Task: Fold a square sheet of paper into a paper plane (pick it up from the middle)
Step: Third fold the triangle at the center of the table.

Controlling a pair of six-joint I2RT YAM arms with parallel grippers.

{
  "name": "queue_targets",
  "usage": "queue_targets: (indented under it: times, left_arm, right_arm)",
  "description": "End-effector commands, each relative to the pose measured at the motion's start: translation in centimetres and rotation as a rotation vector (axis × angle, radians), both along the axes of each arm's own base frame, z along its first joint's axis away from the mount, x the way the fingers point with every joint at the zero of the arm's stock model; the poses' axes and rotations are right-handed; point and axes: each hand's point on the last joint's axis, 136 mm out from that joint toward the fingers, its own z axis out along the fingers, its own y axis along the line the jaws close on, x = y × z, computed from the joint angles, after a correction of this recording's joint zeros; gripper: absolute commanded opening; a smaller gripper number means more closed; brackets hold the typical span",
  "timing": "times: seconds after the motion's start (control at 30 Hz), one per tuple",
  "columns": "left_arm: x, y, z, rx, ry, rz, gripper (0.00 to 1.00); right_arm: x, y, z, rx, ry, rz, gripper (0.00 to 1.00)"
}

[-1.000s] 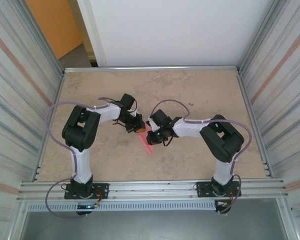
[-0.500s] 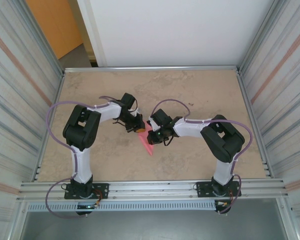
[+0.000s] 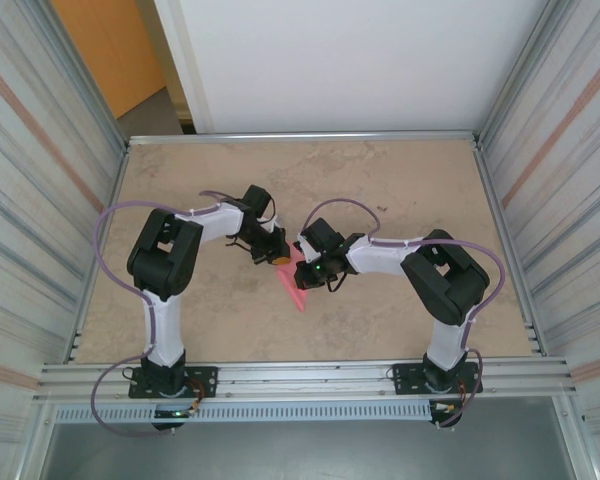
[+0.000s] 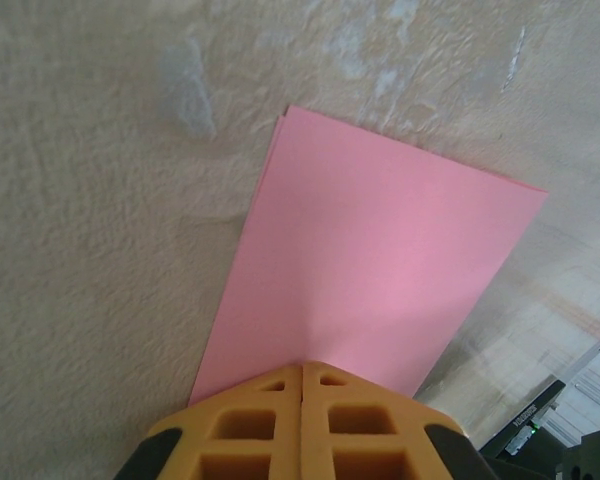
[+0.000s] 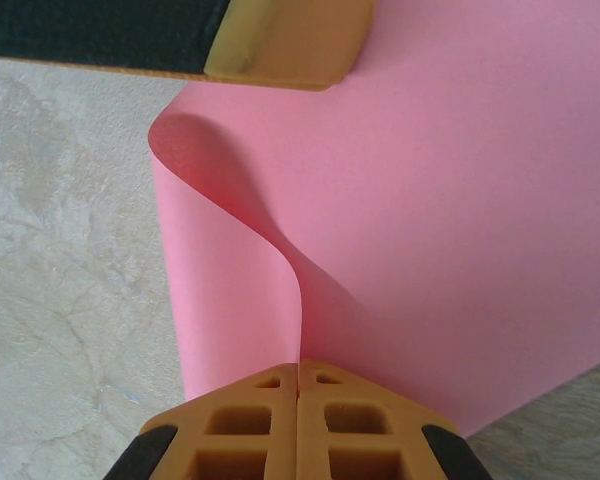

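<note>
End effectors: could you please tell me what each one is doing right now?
Left end effector: closed, gripping the pink paper.
Right end effector: closed, gripping the same pink paper.

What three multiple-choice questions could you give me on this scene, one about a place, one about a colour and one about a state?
1. Where is the sheet of paper?
A. mid-table, between the left gripper and the right gripper
B. at the far left corner
C. beside the right arm's base

2. What colour is the sheet?
A. blue
B. white
C. pink

3. How do the right gripper's fingers stand?
A. wide open
B. shut on the sheet
C. shut on nothing, away from the sheet

Answers:
1 A, the top view shows it between the two fingertips.
2 C, it is pink in every view.
3 B, the right wrist view shows the fingers pressed together with the curled sheet running in between them.
</note>
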Motion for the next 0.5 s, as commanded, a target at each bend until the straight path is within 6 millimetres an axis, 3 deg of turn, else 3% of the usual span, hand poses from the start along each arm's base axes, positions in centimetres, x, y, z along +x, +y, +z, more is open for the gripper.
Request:
queue_targets:
  times: [0.0,0.27,0.47]
  left_arm:
    - [-0.8,0.9,-0.8,0.062,0.032,-0.016,0.07]
    - [0.7,0.6,5.3,-0.028,-0.094,0.050,0.15]
    - [-2.4,0.3,4.9,-0.079,-0.033,0.096,0.16]
  right_arm:
    - [-0.1,-0.6,-0.8,-0.035,0.034,-0.020,0.00]
    - [-0.3,-0.9,-1.3,-0.050,0.045,-0.022,0.00]
    - [-0.3,-0.8,-1.2,-0.048,0.046,-0.021,0.00]
